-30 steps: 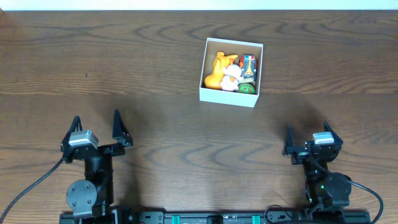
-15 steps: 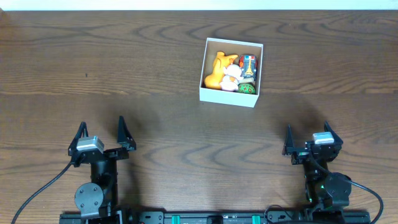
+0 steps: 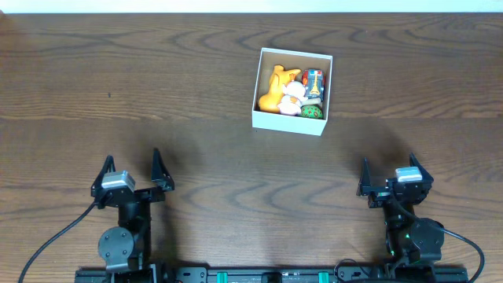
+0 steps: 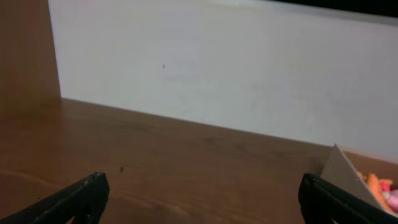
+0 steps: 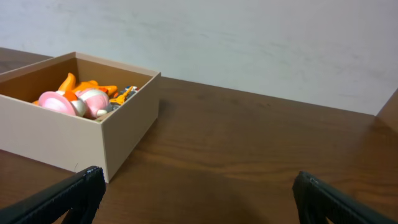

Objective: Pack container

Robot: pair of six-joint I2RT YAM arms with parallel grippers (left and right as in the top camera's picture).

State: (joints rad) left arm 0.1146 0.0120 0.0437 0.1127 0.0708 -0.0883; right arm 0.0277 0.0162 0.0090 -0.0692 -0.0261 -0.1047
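Noted left pincer released, drawn slightly inward and back toward its base, right pincer released and unmoved, container at far centre of counter holding toys; reads as packing finished, arms parking.

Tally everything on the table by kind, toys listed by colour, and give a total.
container: 1
toys inside, as far as visible: 4 (orange toy, white-pink toy, red toy, green toy)
end effectors: 2 (left end effector, right end effector)
total: 7
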